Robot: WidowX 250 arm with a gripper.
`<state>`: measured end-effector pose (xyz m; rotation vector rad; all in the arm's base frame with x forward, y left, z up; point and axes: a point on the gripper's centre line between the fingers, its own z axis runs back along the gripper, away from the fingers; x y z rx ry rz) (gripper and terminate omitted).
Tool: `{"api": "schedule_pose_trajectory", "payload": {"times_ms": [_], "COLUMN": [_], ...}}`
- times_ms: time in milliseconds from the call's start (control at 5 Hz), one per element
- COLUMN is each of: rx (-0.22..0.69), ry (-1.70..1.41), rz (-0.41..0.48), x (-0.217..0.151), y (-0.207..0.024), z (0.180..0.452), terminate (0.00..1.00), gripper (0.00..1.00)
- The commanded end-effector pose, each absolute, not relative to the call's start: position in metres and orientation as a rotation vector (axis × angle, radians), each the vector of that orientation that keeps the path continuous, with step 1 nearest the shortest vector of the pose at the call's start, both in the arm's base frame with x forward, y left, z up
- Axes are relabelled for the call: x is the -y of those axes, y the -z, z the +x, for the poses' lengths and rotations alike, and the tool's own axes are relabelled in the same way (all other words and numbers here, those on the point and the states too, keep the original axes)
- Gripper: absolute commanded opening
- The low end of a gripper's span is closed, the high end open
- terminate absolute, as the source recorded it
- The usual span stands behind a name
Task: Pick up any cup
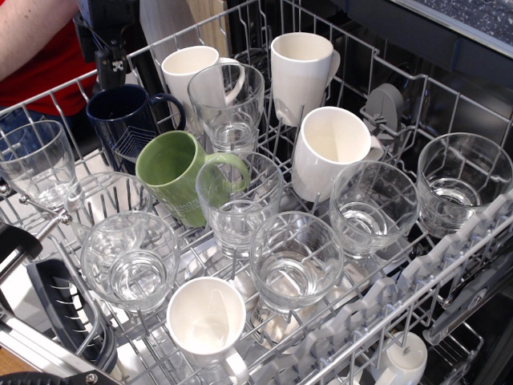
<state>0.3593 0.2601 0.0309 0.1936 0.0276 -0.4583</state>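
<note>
I am hovering my hand [112, 62] just above the glossy dark navy ceramic mug [128, 120]; whether it's released or clenched, I cannot tell. I am aiming to straddle the rim squarely, avoiding neighbouring glasses.

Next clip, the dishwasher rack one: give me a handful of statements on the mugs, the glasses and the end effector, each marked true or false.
1. The end effector hangs above the navy mug. True.
2. The navy mug is lifted clear of the rack. False: it sits in the rack, ungripped.
3. The green mug leans, with its handle toward a glass. True.
4. All the mugs are white. False: one is navy, one green, and the rest white.
5. The white mug at the near edge has its opening facing up. True.
</note>
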Motion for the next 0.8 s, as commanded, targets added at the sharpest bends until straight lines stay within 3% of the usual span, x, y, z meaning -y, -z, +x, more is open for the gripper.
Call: {"api": "schedule_pose_trajectory", "payload": {"times_ms": [0, 600], "rx": [0.003, 0.059], "ry": [0.409, 0.341], "rz": [0.202, 0.222], "x": [-0.265, -0.271], "y": [-0.029, 0.019], "z": [0.373, 0.382], "terminate": [0.00, 0.00], "gripper": [1.00, 1.00]}}
